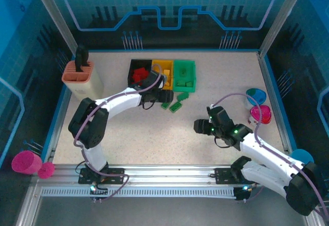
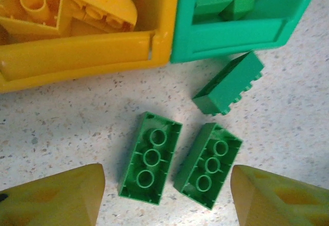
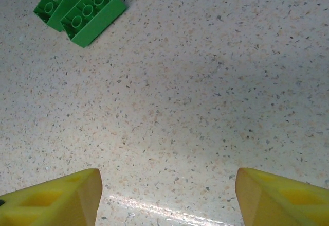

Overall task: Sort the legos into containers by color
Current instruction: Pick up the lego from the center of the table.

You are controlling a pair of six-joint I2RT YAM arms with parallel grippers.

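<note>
Three bins stand in a row at the back: black (image 1: 132,67) holding red legos (image 1: 140,75), yellow (image 1: 163,67), and green (image 1: 184,66). Three green legos (image 1: 176,106) lie on the table just in front of them. My left gripper (image 1: 159,93) hangs open over them. In the left wrist view two upside-down green bricks (image 2: 150,157) (image 2: 208,164) lie between its fingers, its midpoint (image 2: 167,190) beside them, and a third (image 2: 230,83) lies on its side by the green bin (image 2: 231,35). The yellow bin (image 2: 77,56) holds yellow legos (image 2: 67,4). My right gripper (image 1: 200,125) (image 3: 167,190) is open over bare table.
A salmon slotted holder (image 1: 82,79) stands at the back left. A blue bowl (image 1: 255,94) and pink cups (image 1: 266,114) sit at the right edge. In the right wrist view two green bricks (image 3: 92,12) lie far ahead to the left.
</note>
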